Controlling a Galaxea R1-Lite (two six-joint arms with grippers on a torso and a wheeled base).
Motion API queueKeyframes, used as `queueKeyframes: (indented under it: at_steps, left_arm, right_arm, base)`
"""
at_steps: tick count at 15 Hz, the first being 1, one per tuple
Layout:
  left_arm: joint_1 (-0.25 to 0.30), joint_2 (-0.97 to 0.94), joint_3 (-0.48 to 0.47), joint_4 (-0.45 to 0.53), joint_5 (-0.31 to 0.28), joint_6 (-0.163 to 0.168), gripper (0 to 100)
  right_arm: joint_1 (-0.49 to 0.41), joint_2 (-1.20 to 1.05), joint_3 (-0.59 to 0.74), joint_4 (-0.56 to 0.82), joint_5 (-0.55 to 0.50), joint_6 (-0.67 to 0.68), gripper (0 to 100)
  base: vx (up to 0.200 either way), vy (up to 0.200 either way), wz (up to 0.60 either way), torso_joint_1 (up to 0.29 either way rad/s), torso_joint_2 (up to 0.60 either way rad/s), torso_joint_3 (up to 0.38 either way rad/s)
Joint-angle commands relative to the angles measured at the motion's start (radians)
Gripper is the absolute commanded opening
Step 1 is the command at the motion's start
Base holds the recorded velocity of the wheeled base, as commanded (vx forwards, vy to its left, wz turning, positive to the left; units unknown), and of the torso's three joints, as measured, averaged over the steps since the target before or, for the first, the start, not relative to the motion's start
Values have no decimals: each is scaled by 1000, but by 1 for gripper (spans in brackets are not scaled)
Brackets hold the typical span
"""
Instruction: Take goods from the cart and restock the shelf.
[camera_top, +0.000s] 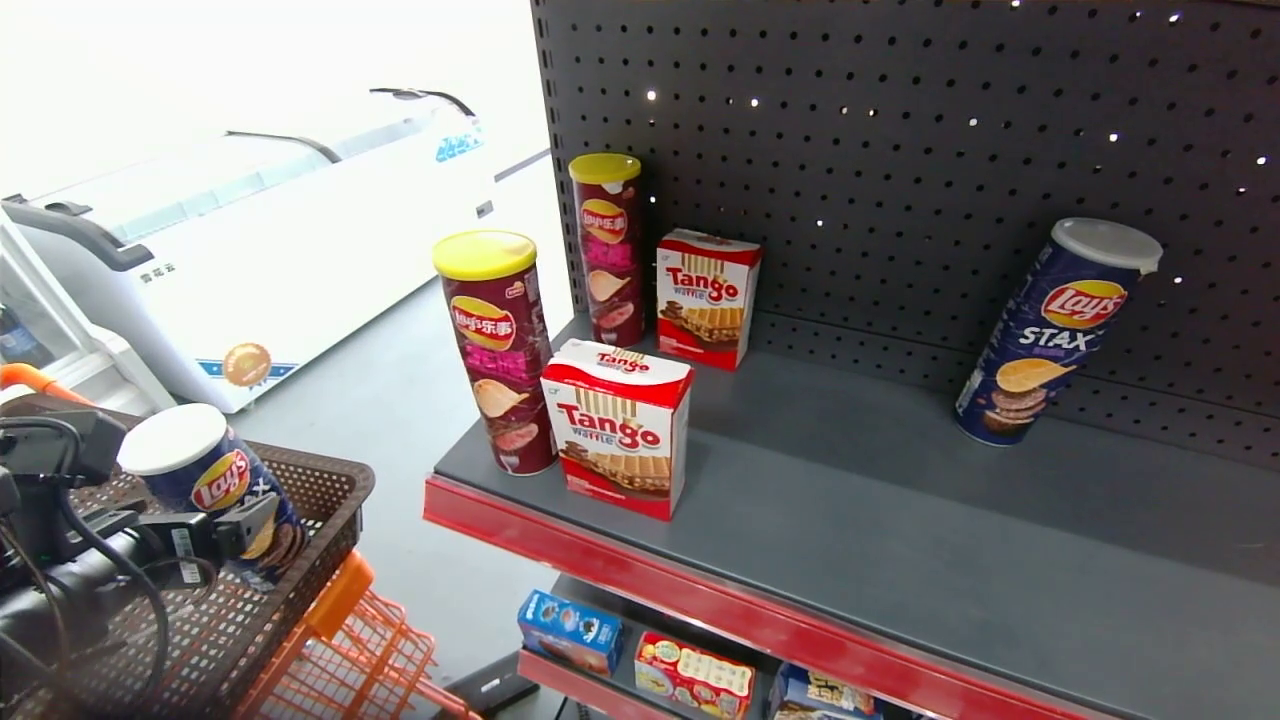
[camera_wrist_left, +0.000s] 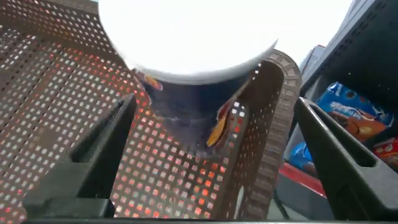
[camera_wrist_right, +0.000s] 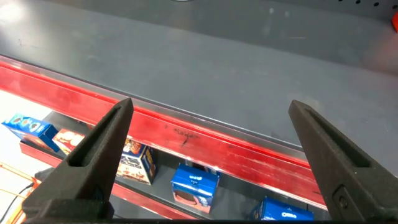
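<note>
Left gripper (camera_wrist_left: 214, 104) astride blue can (camera_top: 220, 478)

A blue, white-lidded can (camera_top: 215, 480) tilts in the cart (camera_top: 335, 490) at 8 o'clock. On the shelf (camera_top: 900, 520), 2 maroon cans (camera_top: 497, 350) and 2 wafer boxes (camera_top: 620, 430) stand at 11. A 2nd blue can (camera_top: 1055, 335) leans at 2.

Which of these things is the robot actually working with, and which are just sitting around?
In the job: blue crisp can, left gripper open around it, cart basket, grey shelf.
Just there: two red cans, two wafer boxes, leaning blue can, white freezer.
</note>
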Motion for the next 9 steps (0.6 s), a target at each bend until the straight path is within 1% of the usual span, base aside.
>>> queueKeyframes:
  at_steps: [1, 3, 4, 6, 7, 8, 9]
  left_arm:
    - [20, 141, -8, -79, -17, -4, 100]
    - [23, 193, -14, -143, -37, -4, 100]
    - [33, 215, -25, -158, -49, -4, 100]
    - [39, 252, -53, -157, -52, -4, 100]
    - [51, 264, -71, -154, -55, -4, 100]
    - [54, 279, -91, -152, -70, -4, 100]
    - [62, 292, -107, -157, -116, -2, 100]
  right_arm:
    - [0, 0, 0, 0, 0, 0, 100]
    - [0, 0, 0, 0, -1, 0, 100]
    - [0, 0, 0, 0, 0, 0, 100]
    - [0, 0, 0, 0, 0, 0, 100]
    - [0, 0, 0, 0, 0, 0, 100]
    - [0, 0, 0, 0, 0, 0, 100]
    - [0, 0, 0, 0, 0, 0, 100]
  base:
    - [0, 0, 0, 0, 0, 0]
    - [0, 0, 0, 0, 0, 0]
    - [0, 0, 0, 0, 0, 0]
    - [0, 0, 0, 0, 0, 0]
    - [0, 0, 0, 0, 0, 0]
    - [0, 0, 0, 0, 0, 0]
    - [0, 0, 0, 0, 0, 0]
